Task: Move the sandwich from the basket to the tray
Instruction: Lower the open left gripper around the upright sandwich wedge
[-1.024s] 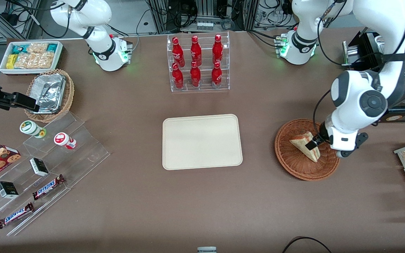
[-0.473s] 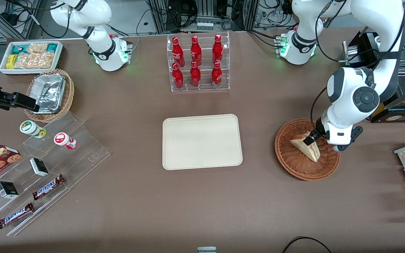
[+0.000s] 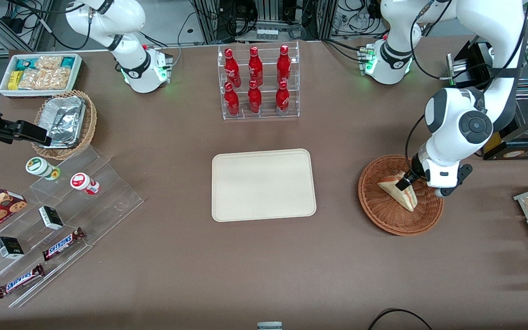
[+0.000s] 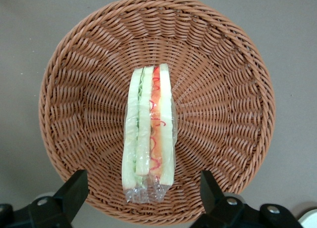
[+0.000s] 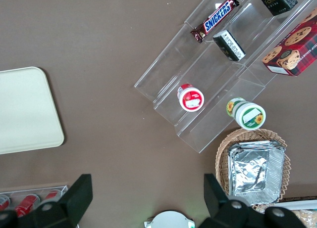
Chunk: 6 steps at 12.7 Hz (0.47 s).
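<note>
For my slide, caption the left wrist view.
Open hand poised above the wrapped sandwich in the wicker basket.

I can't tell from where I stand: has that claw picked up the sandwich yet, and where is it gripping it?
Nothing is held yet. The gripper hovers open above the sandwich, which lies in the basket, its fingers spread wider than the wedge.

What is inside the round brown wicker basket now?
Only the sandwich, standing on edge in clear wrap inside the basket. The open gripper hangs above it, not touching. The weave directly under the sandwich is covered.
</note>
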Available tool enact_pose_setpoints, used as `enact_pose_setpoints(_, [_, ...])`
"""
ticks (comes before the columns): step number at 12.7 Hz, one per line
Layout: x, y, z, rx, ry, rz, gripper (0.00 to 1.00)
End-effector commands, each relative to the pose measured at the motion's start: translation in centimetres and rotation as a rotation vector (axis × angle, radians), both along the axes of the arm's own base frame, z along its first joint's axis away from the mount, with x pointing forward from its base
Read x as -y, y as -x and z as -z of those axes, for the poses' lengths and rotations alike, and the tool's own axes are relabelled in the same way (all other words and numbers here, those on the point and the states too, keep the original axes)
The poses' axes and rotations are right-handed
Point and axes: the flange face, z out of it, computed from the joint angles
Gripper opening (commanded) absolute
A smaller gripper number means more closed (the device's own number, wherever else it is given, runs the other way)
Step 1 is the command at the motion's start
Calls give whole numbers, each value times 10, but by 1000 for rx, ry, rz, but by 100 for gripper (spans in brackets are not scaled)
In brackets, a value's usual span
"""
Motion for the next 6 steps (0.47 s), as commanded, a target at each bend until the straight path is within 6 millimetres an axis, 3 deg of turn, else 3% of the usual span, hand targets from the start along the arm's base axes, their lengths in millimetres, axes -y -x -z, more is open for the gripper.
enact_pose_setpoints(1, [0, 4, 6, 19, 15, -36, 100])
enact_pose_setpoints(6, [-2, 17, 29, 48, 19, -39, 100])
